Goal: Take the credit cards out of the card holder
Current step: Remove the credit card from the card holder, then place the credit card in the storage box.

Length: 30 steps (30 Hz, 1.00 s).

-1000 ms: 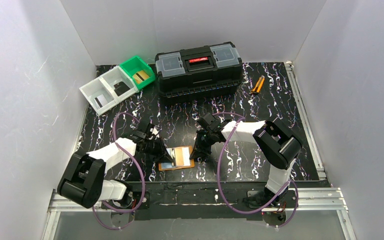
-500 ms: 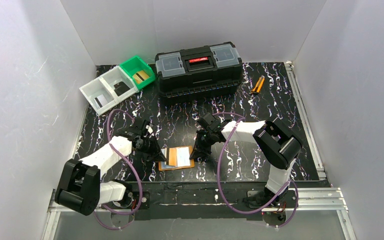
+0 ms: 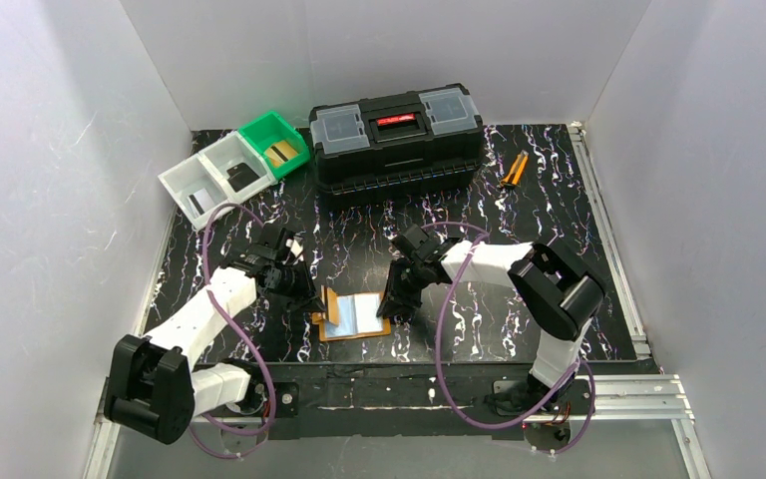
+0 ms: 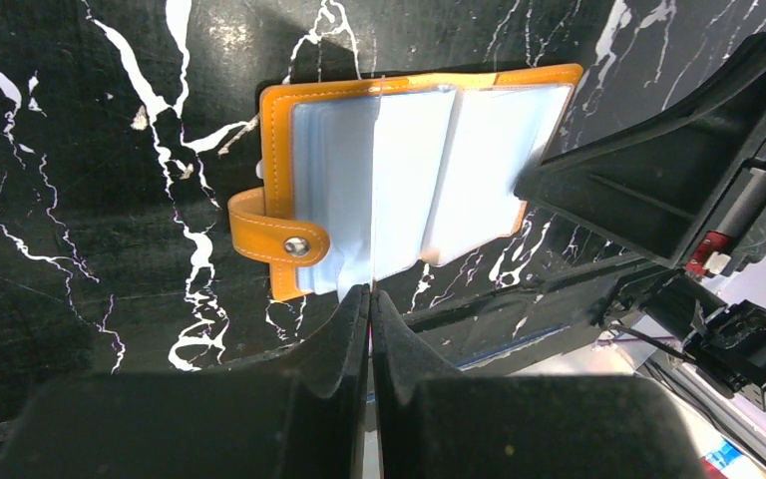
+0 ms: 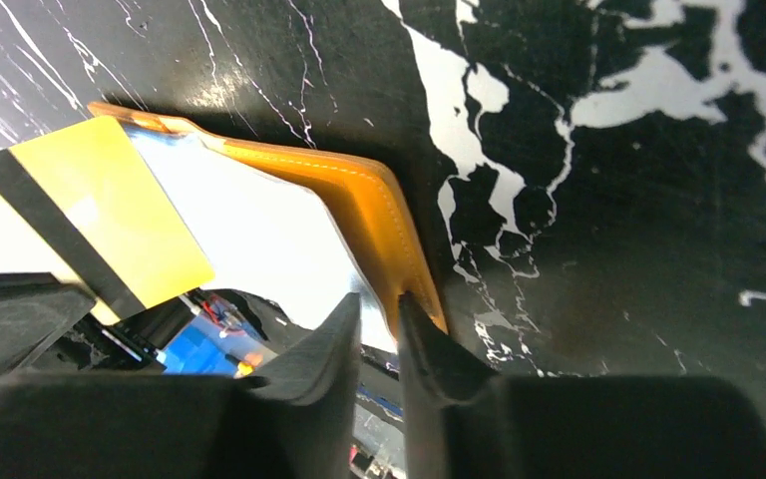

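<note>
card holder (image 3: 361, 315) open, long axis left-right; left pincer (image 4: 369, 295) clamps gold card (image 5: 100, 200), right pincer (image 5: 380, 305) ajar.

I count two claws of mine, the left claw (image 4: 369, 294) and the right claw (image 5: 379, 304). There is one orange card holder (image 3: 356, 315), one black toolbox (image 3: 396, 135), and one pair of orange-handled pliers (image 3: 513, 170). There are two bins: one two-compartment white bin (image 3: 175, 180) and one green bin (image 3: 259, 127). I see four credit cards: one dark card, one whitish card, one gold-tan card (image 3: 281, 153), and one yellow striped card (image 5: 100, 215).
</note>
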Each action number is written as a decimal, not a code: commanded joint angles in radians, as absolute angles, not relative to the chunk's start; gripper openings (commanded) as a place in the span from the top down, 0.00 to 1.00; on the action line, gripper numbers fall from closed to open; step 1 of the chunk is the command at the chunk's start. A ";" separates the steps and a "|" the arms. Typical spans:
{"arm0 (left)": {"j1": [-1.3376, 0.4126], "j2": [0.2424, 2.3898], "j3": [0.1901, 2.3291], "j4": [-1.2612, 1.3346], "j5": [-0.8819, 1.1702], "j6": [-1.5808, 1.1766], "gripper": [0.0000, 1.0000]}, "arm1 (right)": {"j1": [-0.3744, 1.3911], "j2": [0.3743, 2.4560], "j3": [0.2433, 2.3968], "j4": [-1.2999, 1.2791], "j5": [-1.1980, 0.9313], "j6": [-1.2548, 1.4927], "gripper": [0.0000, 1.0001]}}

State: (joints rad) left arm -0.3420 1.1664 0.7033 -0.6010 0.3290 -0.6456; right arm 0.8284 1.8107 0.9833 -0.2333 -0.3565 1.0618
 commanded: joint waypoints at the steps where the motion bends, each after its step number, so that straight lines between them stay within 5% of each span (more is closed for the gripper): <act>1: -0.335 1.127 0.758 -0.660 0.351 -0.625 1.00 | 0.833 1.757 1.018 -0.364 -0.267 0.999 0.67; 12: -0.327 1.086 0.800 -0.509 0.537 -0.784 1.00 | 0.821 1.594 1.032 -0.320 -0.297 0.996 0.20; 30: -0.324 1.111 0.599 0.181 0.733 -1.254 1.00 | 0.661 1.324 0.692 0.325 -0.501 1.363 0.24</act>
